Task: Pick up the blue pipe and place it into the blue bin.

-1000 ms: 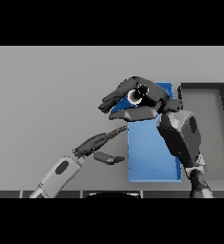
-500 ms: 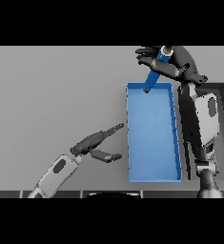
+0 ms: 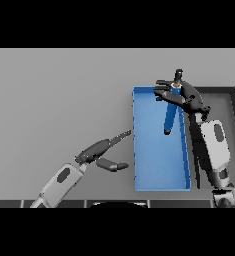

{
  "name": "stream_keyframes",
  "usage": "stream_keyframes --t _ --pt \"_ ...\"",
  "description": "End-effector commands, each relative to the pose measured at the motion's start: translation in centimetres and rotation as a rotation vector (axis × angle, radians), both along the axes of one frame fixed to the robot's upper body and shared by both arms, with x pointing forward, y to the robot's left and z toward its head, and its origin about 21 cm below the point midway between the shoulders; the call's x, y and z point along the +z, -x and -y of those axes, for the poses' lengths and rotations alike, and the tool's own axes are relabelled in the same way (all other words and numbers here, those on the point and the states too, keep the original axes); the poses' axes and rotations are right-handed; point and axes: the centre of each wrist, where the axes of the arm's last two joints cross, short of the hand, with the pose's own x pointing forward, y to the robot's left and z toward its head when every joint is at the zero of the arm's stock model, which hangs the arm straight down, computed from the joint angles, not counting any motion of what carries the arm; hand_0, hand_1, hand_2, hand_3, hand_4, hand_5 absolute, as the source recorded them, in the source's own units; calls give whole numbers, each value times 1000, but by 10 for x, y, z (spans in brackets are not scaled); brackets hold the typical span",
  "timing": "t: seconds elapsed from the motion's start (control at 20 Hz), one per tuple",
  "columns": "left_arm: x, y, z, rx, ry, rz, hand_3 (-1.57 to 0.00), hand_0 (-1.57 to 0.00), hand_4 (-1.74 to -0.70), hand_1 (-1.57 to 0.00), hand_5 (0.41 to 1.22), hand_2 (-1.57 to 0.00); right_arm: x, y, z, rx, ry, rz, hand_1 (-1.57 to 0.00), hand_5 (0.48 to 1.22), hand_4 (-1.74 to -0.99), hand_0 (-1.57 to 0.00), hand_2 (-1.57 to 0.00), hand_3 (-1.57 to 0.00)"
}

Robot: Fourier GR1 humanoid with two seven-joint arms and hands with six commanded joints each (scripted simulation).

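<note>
Grey bench stretches across everything in front of me. Toward its left, my left hand hovers low over bare surface, fingers straight and relaxed, thumb apart, grasping nothing, its fingertips just short of the blue bin's left wall. Next comes the blue bin, a long open tray running away from me. Above its far right part my right hand has its fingers curled round the top of the blue pipe, which hangs tilted with its lower end over the bin's inside. Beyond that, on the right, a dark tray lies beside the bin.
</note>
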Motion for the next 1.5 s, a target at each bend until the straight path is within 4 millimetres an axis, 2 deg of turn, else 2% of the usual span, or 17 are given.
stream_keyframes --t 0.0,0.15,0.2,0.25,0.3,0.4,0.5,0.6,0.7,0.8,1.05,1.25,1.3,1.45 --pt "2 -1 -2 -2 5 4 1 1 -881 1 463 1 -10 2 0 -8 15 -43 -1571 1124 -1694 -1571 -1571 -1571" --pt "2 2 0 -4 -2 -10 1 1 -884 1 460 1 -43 10 7 13 96 -161 -1571 1114 -1591 -1571 -1571 -1571" --pt "3 0 0 -1 -7 -15 1 1 -885 1 457 1 -50 11 5 13 119 -205 -1571 1110 -1599 -1571 -1571 -1330" --pt "6 0 -2 3 -7 -13 1 1 -886 1 455 1 -60 11 5 -8 146 -262 -1459 1133 -1547 -1563 -1393 -1122" --pt "7 0 0 1 -6 -10 1 1 -886 1 453 1 -65 12 8 -16 154 -317 -1167 1150 -1503 -1306 -1114 -897" --pt "7 1 0 0 -12 -6 1 1 -885 1 453 1 -69 9 8 -32 167 -412 -746 1176 -1392 -836 -712 -574" --pt "5 2 0 -1 -7 -13 1 1 -888 1 453 1 -71 11 -1 30 214 -441 -477 1141 -1285 -534 -456 -367" --pt "8 0 1 8 -14 -19 1 1 -891 1 452 1 -69 16 -3 67 300 -433 -305 1028 -1208 -342 -291 -234" --pt "7 -1 1 8 -12 -19 1 1 -895 1 453 1 -71 16 -3 78 358 -419 -195 924 -1165 -218 -186 -150" --pt "5 0 1 5 -7 -14 1 1 -897 1 450 1 -75 14 -4 107 447 -381 -124 857 -1131 -139 -119 -95" --pt "0 1 2 7 -6 -28 1 1 -912 1 458 1 -86 13 -7 93 510 -356 -40 717 -1124 -45 -38 -31" --pt "-1 0 3 10 -1 -28 1 1 -916 1 464 1 -80 15 -4 95 471 -325 -16 689 -1123 -18 -15 -12" --pt "1 -2 -2 11 3 -26 1 1 -920 1 465 1 -82 16 -4 89 478 -333 -12 680 -1127 -14 -12 -9" --pt "4 -2 4 6 1 -35 1 1 -920 1 467 1 -81 15 -1 97 492 -322 -8 673 -1129 -9 -7 -6"
